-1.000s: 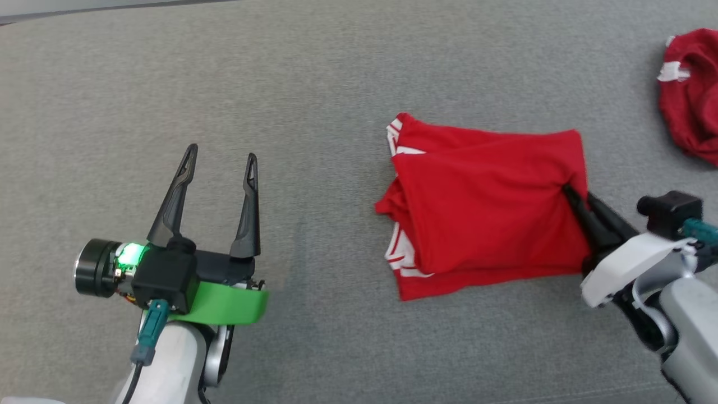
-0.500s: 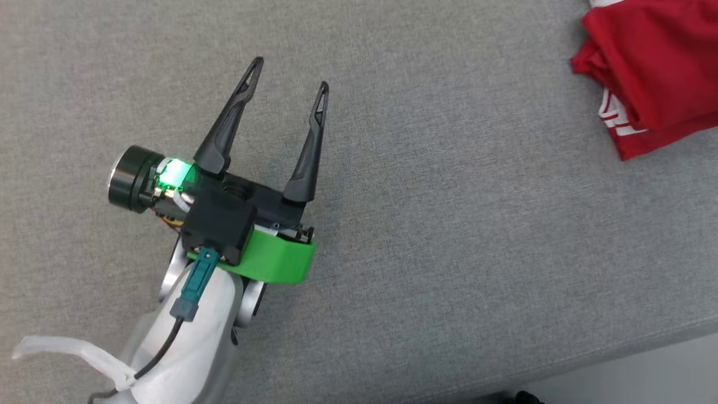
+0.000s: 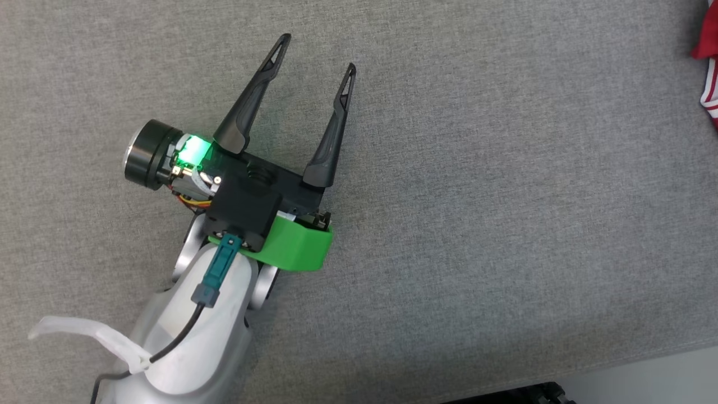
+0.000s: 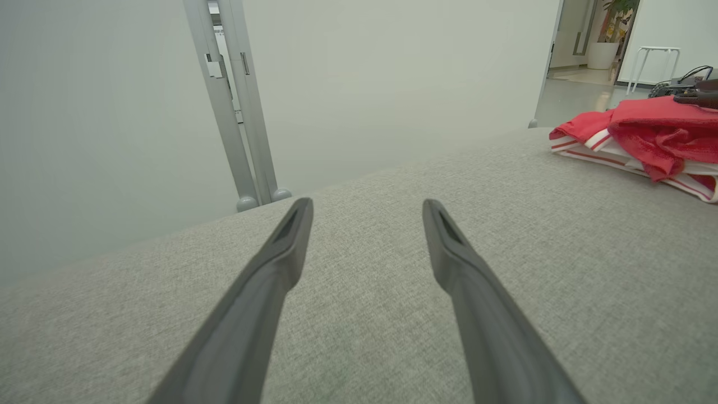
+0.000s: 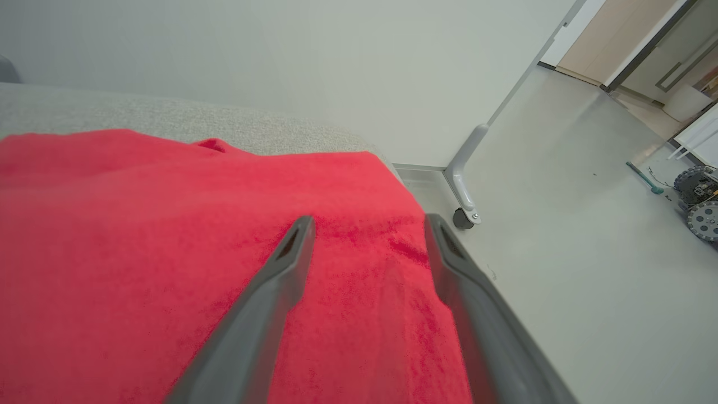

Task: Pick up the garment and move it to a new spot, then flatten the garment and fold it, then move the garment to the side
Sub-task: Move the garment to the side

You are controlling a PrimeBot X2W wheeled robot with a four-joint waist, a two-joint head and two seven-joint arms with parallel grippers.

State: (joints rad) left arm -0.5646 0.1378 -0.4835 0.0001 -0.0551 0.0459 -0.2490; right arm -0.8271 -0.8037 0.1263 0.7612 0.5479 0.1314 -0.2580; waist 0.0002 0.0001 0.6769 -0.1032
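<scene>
You have one left arm (image 3: 190,336) at the lower left of the head view, carrying two jaws. One grey bench (image 3: 505,224). One red garment (image 5: 140,252) lies across the right wrist view's left, and one caster (image 5: 463,217) sits right of centre.

Grey woven fabric is seen stretched over the tabletop (image 3: 505,224), a plain pale wall (image 4: 392,67) behind it. In the left wrist view, grey metal posts (image 4: 221,112) are spotted at 11 o'clock, a white stool (image 4: 661,49) and potted plant (image 4: 603,55) at 2 o'clock. Smooth pale floor (image 5: 561,292) is shown under a castered frame leg (image 5: 465,168).

Both the left gripper (image 3: 318,51) and the right gripper (image 5: 368,219) have fingers (image 3: 254,92) spread wide, gripping nothing.
</scene>
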